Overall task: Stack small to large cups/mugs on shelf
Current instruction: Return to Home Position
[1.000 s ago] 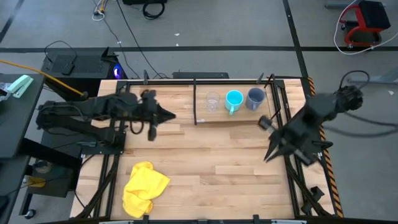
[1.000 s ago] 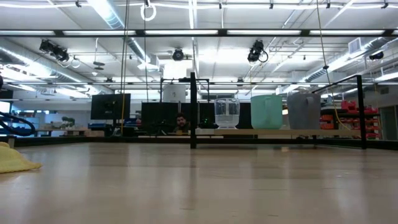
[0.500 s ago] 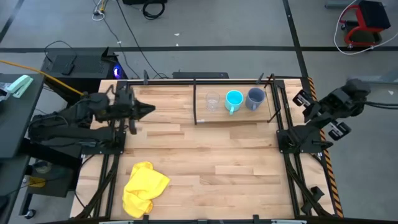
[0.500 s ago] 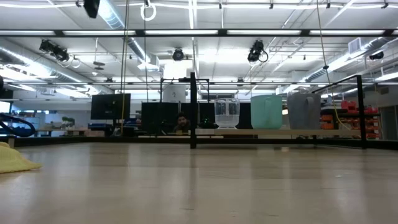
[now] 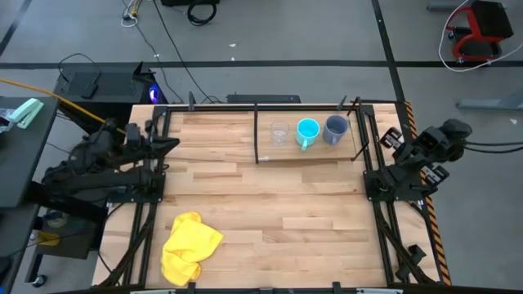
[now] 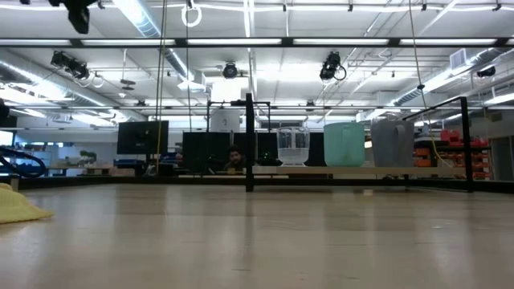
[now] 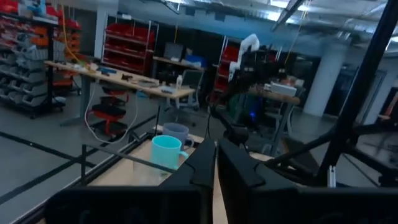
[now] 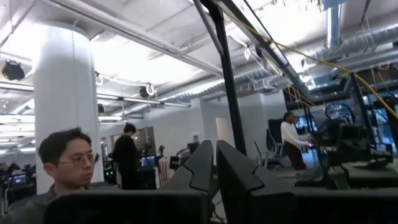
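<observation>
The shelf point(image 5: 310, 153) stands at the far side of the desk point(image 5: 270, 204) and carries all three vessels in one row, upright and mouth up, each on its own and just beside the next. The clear glass cup point(image 5: 279, 132) is at the shelf's left end, the cyan mug point(image 5: 307, 131) is in the middle with its handle toward the shelf's near edge, and the grey-blue mug point(image 5: 334, 128) is at the right end. From above, the cyan mug's inside shows only its own colour.

The left end effector point(image 7: 216, 154) sits well left of the shelf, by the desk's left edge, fingers pressed together. The right end effector point(image 8: 215, 152) sits well right of the shelf, by the desk's right edge, fingers likewise pressed together.

A yellow cloth point(image 5: 189, 247) lies crumpled well apart from the shelf, toward the near left.
</observation>
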Controlling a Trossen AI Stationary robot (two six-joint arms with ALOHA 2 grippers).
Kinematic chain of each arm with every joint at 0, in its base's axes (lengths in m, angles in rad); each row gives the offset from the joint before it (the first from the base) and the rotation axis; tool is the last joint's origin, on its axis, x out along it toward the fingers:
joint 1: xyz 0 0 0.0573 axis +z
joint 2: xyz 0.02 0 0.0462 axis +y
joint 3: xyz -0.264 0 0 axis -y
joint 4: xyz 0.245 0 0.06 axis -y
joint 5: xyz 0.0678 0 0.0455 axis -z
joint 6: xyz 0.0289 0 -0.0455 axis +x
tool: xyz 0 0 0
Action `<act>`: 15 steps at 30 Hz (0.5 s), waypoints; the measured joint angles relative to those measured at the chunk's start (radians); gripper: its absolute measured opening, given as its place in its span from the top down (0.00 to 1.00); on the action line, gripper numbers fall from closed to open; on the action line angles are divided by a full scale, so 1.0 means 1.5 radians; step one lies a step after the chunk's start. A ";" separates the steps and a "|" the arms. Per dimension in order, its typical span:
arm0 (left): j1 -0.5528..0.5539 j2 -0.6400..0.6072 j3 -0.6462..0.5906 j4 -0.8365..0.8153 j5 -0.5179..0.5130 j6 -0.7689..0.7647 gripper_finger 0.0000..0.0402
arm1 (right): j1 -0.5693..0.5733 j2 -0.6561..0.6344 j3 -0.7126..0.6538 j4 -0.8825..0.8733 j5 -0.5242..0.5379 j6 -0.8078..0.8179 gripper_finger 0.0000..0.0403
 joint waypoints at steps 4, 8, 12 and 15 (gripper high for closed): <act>0.000 -0.068 -0.033 -0.021 -0.016 -0.013 0.93 | 0.000 -0.014 -0.059 0.065 -0.005 0.001 0.93; 0.000 -0.119 -0.055 -0.019 -0.043 -0.014 0.92 | 0.000 -0.013 -0.087 0.097 -0.006 0.001 0.93; 0.000 -0.115 -0.067 -0.017 -0.047 -0.018 0.91 | 0.000 -0.013 -0.129 0.153 -0.007 -0.001 0.93; 0.000 -0.119 -0.112 0.011 -0.049 -0.020 0.92 | 0.000 -0.013 -0.165 0.189 -0.008 -0.003 0.93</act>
